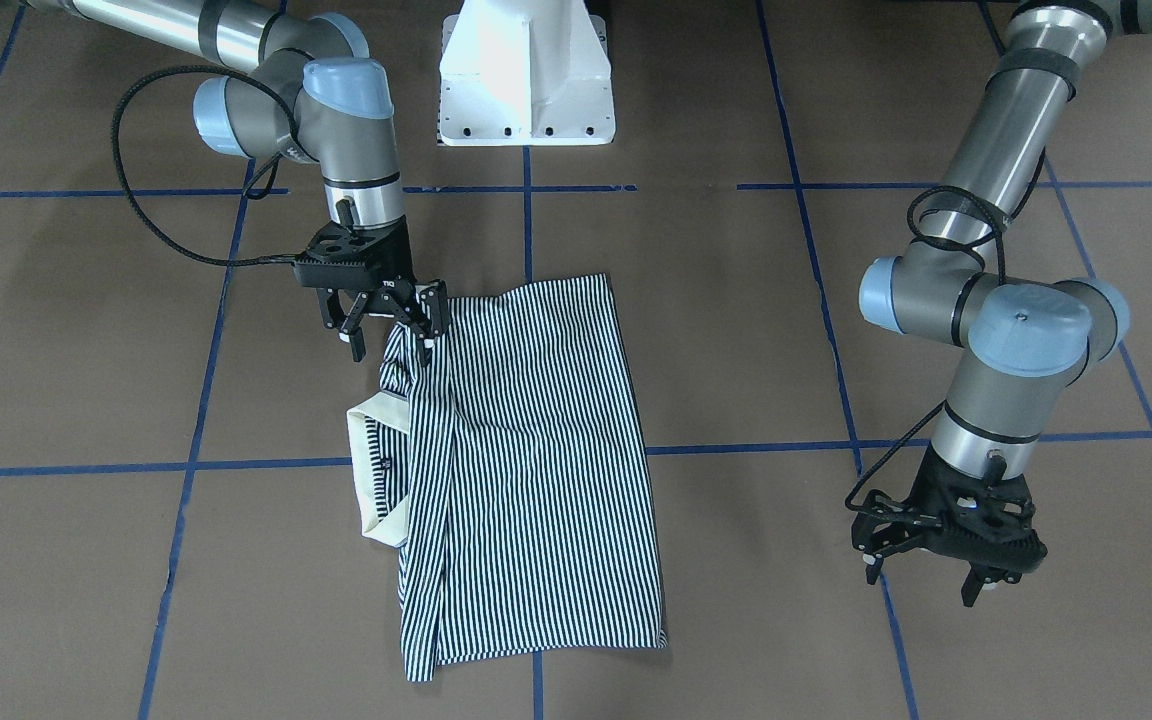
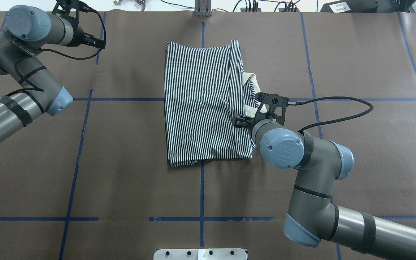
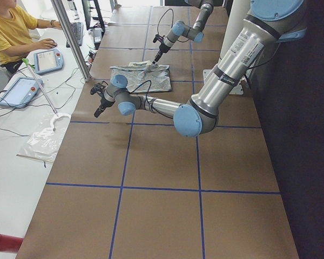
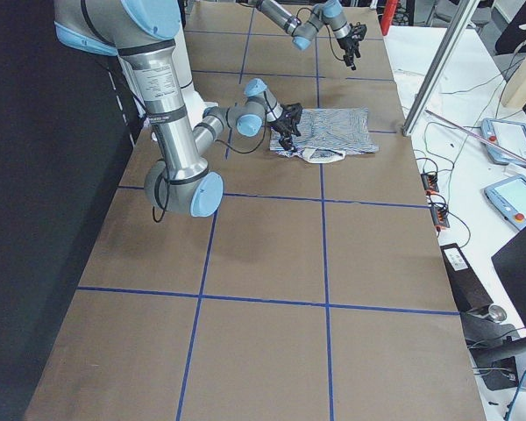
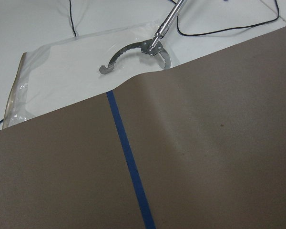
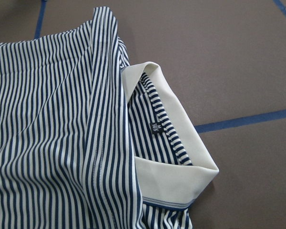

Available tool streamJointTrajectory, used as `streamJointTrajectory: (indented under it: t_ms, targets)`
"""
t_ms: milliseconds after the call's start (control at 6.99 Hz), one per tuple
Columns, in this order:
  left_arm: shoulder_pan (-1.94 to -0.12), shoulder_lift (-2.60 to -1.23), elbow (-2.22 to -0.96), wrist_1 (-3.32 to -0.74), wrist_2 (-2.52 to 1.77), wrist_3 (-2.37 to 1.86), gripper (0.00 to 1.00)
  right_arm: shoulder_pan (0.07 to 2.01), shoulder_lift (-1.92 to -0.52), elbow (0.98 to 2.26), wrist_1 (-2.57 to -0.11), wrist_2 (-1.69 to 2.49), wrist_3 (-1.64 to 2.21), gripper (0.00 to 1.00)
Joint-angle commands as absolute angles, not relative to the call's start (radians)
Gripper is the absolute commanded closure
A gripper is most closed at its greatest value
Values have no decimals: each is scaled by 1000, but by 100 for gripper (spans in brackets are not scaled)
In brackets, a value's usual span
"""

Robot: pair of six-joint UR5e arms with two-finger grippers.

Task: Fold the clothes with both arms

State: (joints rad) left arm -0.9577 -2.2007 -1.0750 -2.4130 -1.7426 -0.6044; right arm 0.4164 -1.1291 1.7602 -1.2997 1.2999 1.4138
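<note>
One striped polo shirt lies partly folded into a rough rectangle at the centre of the table, with its cream collar protruding at the centre-left edge in the front-facing view. The right gripper stands at the shirt's upper-left corner, fingers spread over the cloth edge and holding nothing. The left gripper hangs at the lower right of that frame, well apart from the shirt, fingers likewise spread. Judged step: positioning for the next fold. The next move likely calls for the right fingers to close on that corner and for the left arm to travel to the matching lower corner. A black neck label bears white characters too small to read reliably; a joint cap shows a "UR" mark.
</note>
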Motion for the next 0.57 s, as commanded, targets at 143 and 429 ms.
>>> streamJointTrajectory:
  t_ms: [143,429]
  targets:
    - [-957,-2200,-1074,-2413,-1743,-606,0,324,-1131,1844,-1445,1226,1124,0]
    - [-957,-2200,-1074,-2413,-1743,-606,0,226,-1134,1841,-1471,1113,1075,0]
